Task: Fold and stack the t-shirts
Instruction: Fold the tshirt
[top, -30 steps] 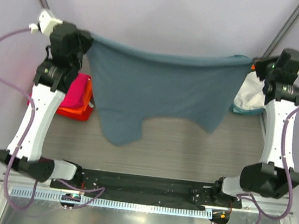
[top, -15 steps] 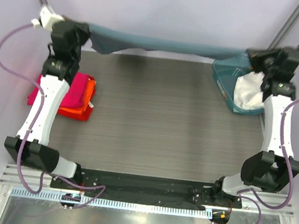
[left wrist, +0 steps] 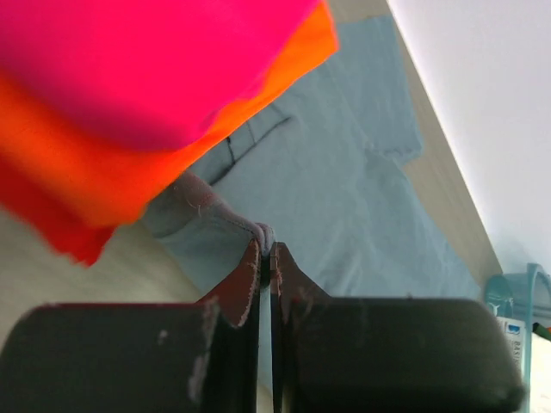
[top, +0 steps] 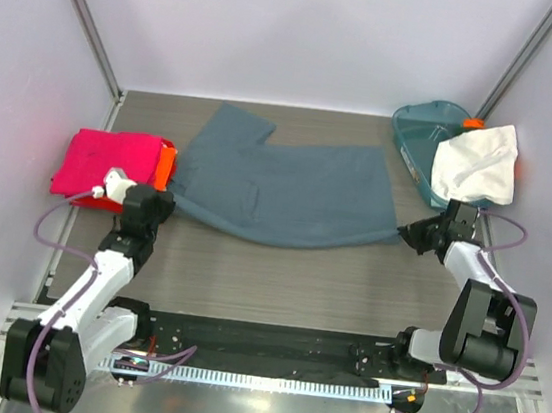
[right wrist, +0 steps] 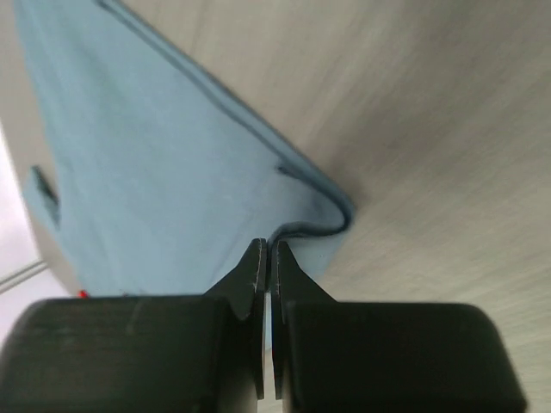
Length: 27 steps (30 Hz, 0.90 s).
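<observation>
3 stacked, 2 left.
Pink shirt on orange shirt; left gripper, right gripper clamp the flat blue shirt; white shirt waits.

Both arms low over the table, grippers clamped.
The left arm slants from its base at 7 o'clock up to 9 o'clock; the left gripper points toward 3 o'clock, jaws pinched on a corner of the slate blue-grey t-shirt. The right arm folds tightly at 4 o'clock; the right gripper points toward 9 o'clock, jaws pinched on the opposite corner.
</observation>
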Each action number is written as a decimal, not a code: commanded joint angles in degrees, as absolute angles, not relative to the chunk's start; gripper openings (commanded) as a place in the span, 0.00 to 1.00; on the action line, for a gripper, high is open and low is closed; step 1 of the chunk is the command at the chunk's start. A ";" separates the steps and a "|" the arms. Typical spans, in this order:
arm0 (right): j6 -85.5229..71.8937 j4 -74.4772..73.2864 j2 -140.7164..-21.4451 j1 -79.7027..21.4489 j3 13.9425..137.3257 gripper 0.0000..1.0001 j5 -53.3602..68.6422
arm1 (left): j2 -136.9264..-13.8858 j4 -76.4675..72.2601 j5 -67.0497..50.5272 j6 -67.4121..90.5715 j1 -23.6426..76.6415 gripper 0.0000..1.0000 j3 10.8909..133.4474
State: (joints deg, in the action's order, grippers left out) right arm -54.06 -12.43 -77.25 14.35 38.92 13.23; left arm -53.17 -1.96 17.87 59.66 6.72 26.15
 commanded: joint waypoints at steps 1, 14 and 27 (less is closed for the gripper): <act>-50.97 -7.29 -71.64 15.03 32.71 0.01 9.32 | -45.37 -4.76 19.34 61.34 6.50 0.00 19.54; -50.10 -19.95 -46.85 15.21 21.01 0.01 -5.10 | 2.80 39.70 23.56 72.31 6.50 0.00 12.13; -54.23 -23.11 -38.33 15.21 16.70 0.41 -6.06 | -3.70 47.88 19.59 72.77 6.59 0.20 16.17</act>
